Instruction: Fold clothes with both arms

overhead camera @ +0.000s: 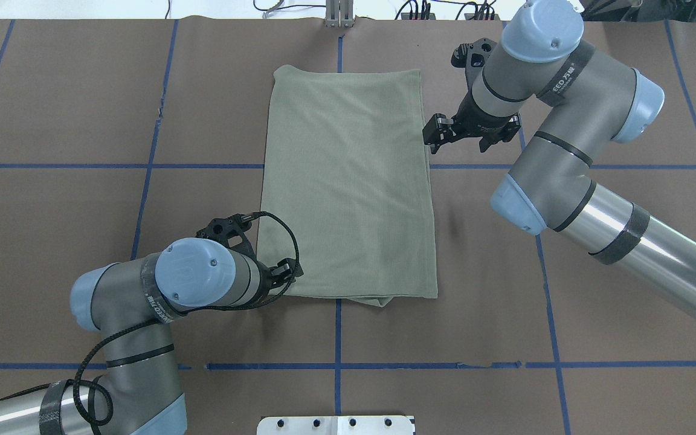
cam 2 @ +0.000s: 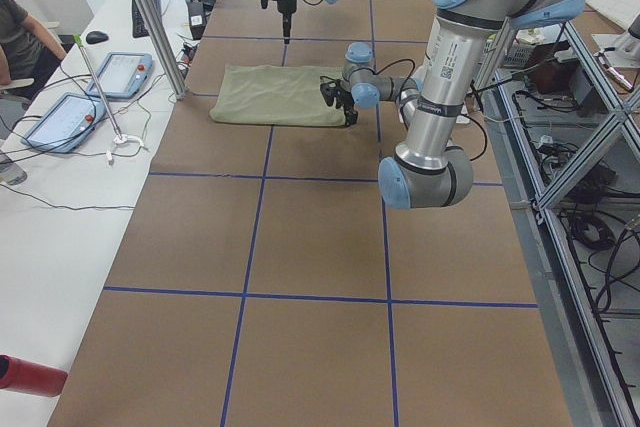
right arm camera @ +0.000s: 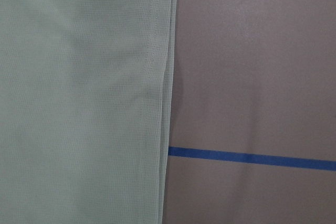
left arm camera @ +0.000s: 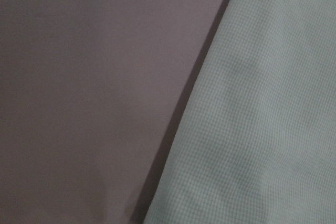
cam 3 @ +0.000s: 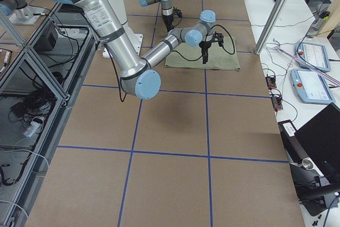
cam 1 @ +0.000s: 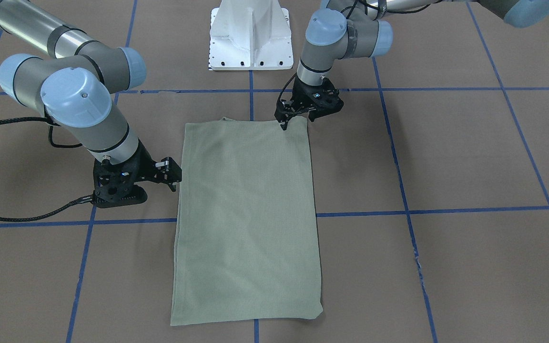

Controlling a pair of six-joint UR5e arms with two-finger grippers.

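Observation:
The pale sage-green shirt lies flat on the brown table, folded into a tall rectangle. Its logo and neck label are hidden. My left gripper stands fingers-down at the shirt's corner nearest the robot, its two fingertips apart and holding nothing; in the overhead view the wrist partly covers it. My right gripper hangs at the shirt's long edge on my right, just beside the hem, and looks open and empty. Both wrist views show only the cloth edge and table, no fingers.
The white pedestal base stands behind the shirt. Blue tape lines grid the table. In the exterior left view a side table with tablets, a metal post and a red cylinder lie beyond the table's left edge.

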